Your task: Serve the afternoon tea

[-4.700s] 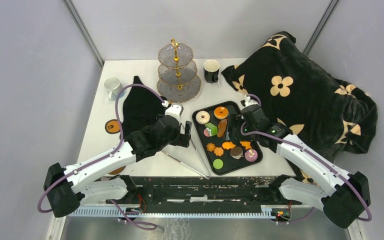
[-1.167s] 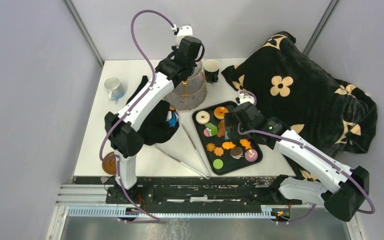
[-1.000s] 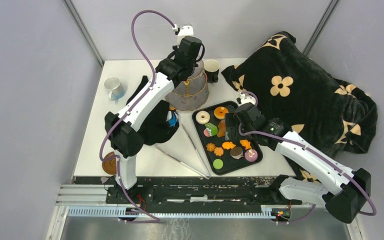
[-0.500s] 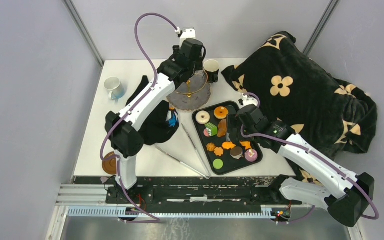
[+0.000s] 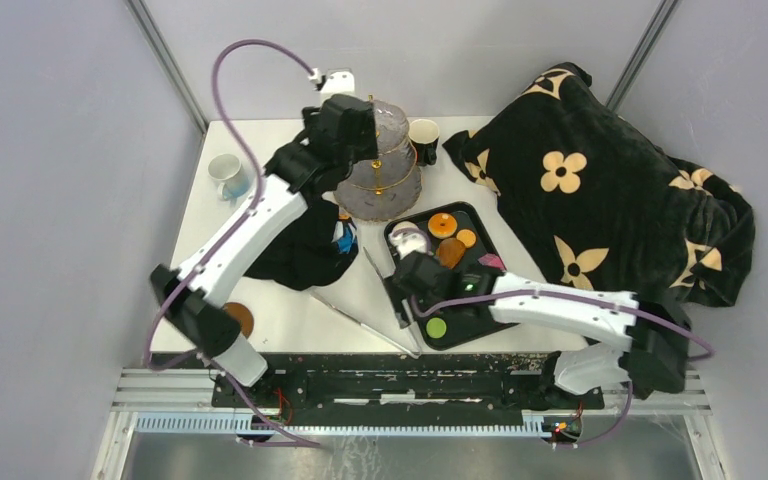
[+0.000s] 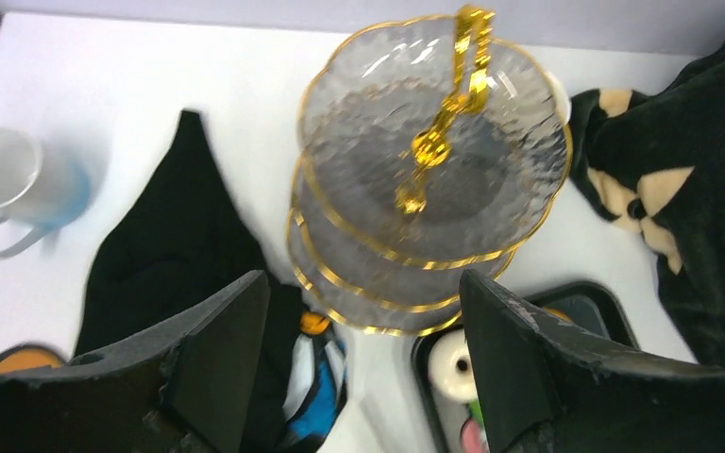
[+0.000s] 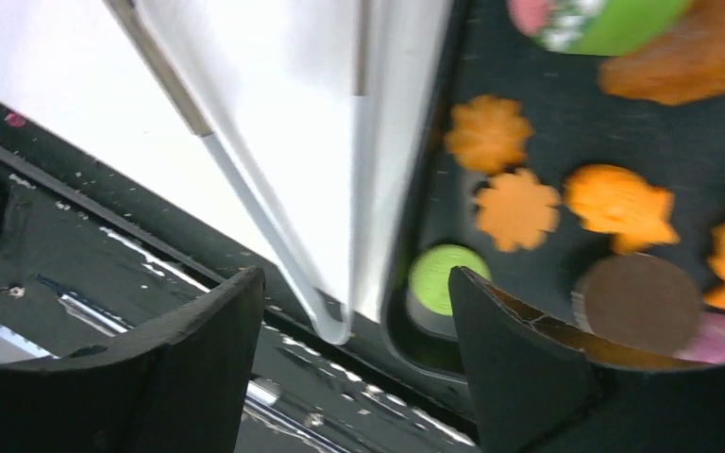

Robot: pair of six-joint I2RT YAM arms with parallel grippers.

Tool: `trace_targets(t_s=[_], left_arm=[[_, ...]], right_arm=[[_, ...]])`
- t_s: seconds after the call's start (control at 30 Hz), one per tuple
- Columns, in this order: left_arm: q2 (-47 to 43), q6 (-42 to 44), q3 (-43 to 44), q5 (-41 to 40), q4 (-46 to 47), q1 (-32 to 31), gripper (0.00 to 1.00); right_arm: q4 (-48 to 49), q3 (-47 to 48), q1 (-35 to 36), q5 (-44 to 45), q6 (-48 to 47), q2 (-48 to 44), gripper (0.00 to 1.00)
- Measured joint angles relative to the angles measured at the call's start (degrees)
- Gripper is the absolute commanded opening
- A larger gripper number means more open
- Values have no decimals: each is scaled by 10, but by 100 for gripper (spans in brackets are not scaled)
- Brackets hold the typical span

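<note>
The afternoon tea lies on a black tray point(image 5: 484, 222): an orange donut point(image 5: 442, 224), a white donut point(image 5: 410, 240), a green disc point(image 5: 436, 327), and in the right wrist view orange cookies point(image 7: 517, 208) and a brown disc point(image 7: 637, 300). The three-tier glass stand point(image 5: 385, 170) stands just behind the tray. My left gripper point(image 5: 352, 135) hangs above the stand's left side, open and empty; the left wrist view looks down on the stand point(image 6: 434, 179). My right gripper point(image 7: 355, 274) is open and empty over the tray's near left corner, beside the green disc point(image 7: 446, 278).
Metal tongs point(image 5: 375, 310) lie left of the tray, reaching the table's near edge. A black cloth point(image 5: 295, 240), a white mug point(image 5: 226, 172) and a coaster point(image 5: 239, 318) are at the left. A black mug point(image 5: 423, 138) and the flowered blanket point(image 5: 600, 190) fill the back right.
My left gripper opened, let go of the stand's gold handle and drew back to the left. My right arm swung left and nearer, from the tray's middle to its near left corner.
</note>
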Motion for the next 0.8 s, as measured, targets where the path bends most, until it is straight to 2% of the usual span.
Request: trace_targets(t_s=[0.13,0.2,0.33,0.4,0.6,0.8], left_arm=[[-124,-1,-110,2,0,12,76],[-187,-3,-179,13,-5,20,74],[-240,-15,-271,49,-15,28,66],[-251,-26,-322,82,-16,28,62],[-250,-64,-473,206,12,28,60],[-208,-92,-545,273,62,43,58]], right_arm=[[42,22,49,4,9,81,56],[63,22,53,6,16,105,54],[85,27,51,17,23,138,54],[92,30,51,24,24,155,54],[102,25,51,46,37,157,56],[104,-6,51,63,48,115,56]])
